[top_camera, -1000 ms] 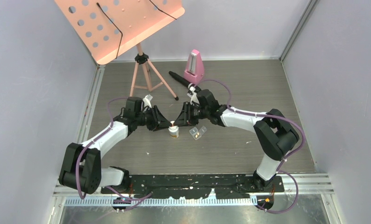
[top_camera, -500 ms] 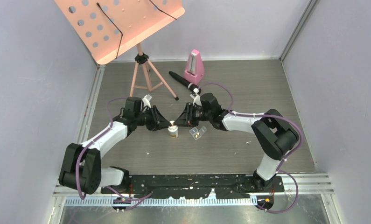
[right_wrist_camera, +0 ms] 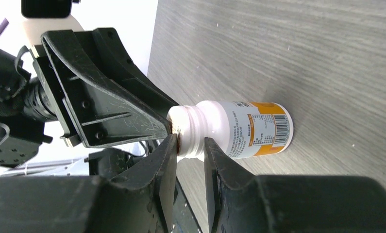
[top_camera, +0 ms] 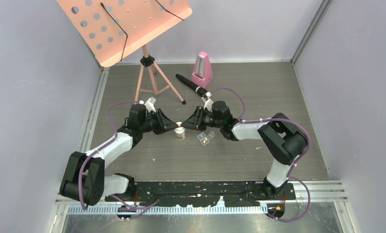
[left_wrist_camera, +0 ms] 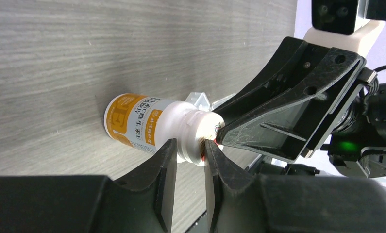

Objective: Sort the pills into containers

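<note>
A small bottle (top_camera: 180,134) with an orange label and a white neck stands upright at the table's middle. My left gripper (top_camera: 173,127) comes at it from the left and my right gripper (top_camera: 190,124) from the right. In the left wrist view my left gripper (left_wrist_camera: 190,148) is shut on the neck of the bottle (left_wrist_camera: 137,121). In the right wrist view my right gripper (right_wrist_camera: 190,145) is shut on the same neck of the bottle (right_wrist_camera: 249,128). The clear two-compartment pill box (top_camera: 205,137) lies just right of the bottle, with an orange-yellow pill (top_camera: 206,140) inside.
A pink music stand (top_camera: 127,24) on a tripod (top_camera: 149,80) stands at the back left. A pink metronome (top_camera: 202,70) and a black microphone (top_camera: 188,82) lie behind the grippers. Grey walls close in on three sides.
The bottle and both grippers have shifted a little toward the back of the table. The left arm's elbow has barely moved.
</note>
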{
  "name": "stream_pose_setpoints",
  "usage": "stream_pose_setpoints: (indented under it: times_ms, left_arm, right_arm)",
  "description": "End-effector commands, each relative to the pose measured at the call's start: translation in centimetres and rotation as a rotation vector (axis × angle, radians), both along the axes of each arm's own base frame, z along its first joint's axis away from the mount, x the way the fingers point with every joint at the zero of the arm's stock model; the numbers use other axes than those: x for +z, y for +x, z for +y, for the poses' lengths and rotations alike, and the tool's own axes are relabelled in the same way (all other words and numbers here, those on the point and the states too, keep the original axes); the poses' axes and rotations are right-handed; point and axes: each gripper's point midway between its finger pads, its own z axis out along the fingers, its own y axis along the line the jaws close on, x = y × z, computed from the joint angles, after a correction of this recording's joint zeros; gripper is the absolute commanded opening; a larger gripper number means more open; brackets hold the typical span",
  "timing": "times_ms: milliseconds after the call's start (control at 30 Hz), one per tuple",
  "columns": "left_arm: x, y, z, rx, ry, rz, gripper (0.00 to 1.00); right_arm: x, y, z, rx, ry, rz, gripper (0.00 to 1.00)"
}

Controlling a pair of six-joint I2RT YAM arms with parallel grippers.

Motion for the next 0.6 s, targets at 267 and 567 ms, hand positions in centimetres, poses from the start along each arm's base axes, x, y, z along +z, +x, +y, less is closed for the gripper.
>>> stream_pose_setpoints:
  times_ms: [267,567]
  left_arm:
    - [-5.7,-1.3,0.0,0.018,0.115,0.027,0.00]
    - [-3.3,-0.6,-0.4,0.006,0.115,0.031,0.01]
  right_arm:
    - [-3.6,-2.5,2.0,0.035,-0.078,-0.047,0.05]
    - [-2.3,-1.7,2.0,0.003,-0.126,-0.019,0.05]
